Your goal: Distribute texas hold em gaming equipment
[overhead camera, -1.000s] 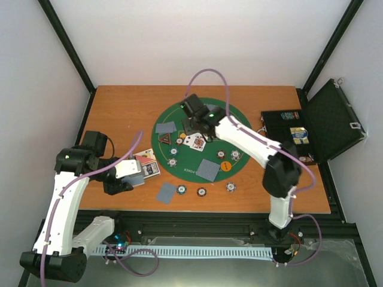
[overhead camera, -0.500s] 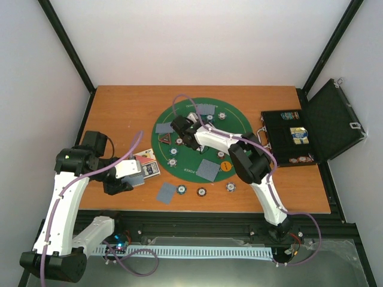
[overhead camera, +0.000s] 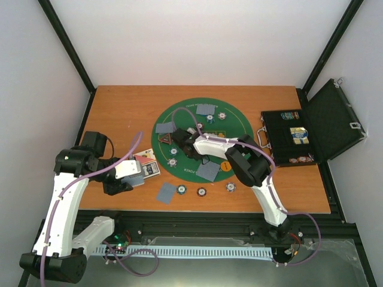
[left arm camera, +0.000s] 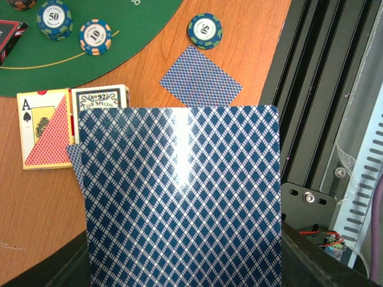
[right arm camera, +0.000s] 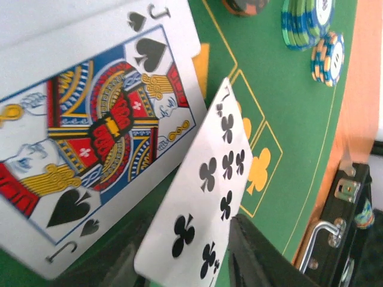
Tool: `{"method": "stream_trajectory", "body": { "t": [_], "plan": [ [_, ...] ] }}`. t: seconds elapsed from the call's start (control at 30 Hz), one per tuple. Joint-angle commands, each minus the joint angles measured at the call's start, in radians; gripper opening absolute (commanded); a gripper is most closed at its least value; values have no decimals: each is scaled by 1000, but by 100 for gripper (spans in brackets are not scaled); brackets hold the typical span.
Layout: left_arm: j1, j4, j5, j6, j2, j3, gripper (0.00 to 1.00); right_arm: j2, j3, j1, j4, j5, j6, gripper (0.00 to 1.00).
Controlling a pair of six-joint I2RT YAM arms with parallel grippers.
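A: What do we find in the left end effector (overhead camera: pixel 122 181)?

B: It is clamped on a glossy blue-backed card (left arm camera: pixel 182 197) with a diamond lattice print and rounded corners, held off the 8 o'clock edge of the round green mat (overhead camera: pixel 239 128).

A: And the right end effector (overhead camera: pixel 184 143)?

B: It is just 9 o'clock of the mat's centre, at a jack of spades (right arm camera: pixel 90 137) and a seven of clubs (right arm camera: pixel 206 203). We cannot tell whether it grips them. A striped-rim 50 chip (left arm camera: pixel 204 30) lies flat on the wooden desk (overhead camera: pixel 119 107).

The table's (overhead camera: pixel 125 101) far strip is bare wood; poker chips (overhead camera: pixel 222 116), playing cards (overhead camera: pixel 205 109) and the right arm (overhead camera: pixel 218 143) crowd the green mat (overhead camera: pixel 238 122); the open case (overhead camera: pixel 326 119) walls the right.
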Motion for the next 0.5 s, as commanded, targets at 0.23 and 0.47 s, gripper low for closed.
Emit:
{"method": "stream_trajectory", "body": {
  "t": [0.23, 0.47],
  "plan": [
    [-2, -25, 7, 15, -13, 41, 1, -168, 11, -15, -35, -247, 108, 60],
    [-3, -23, 21, 10, -13, 43, 1, -399, -20, -77, -11, -713, 332, 70]
  ]
}}
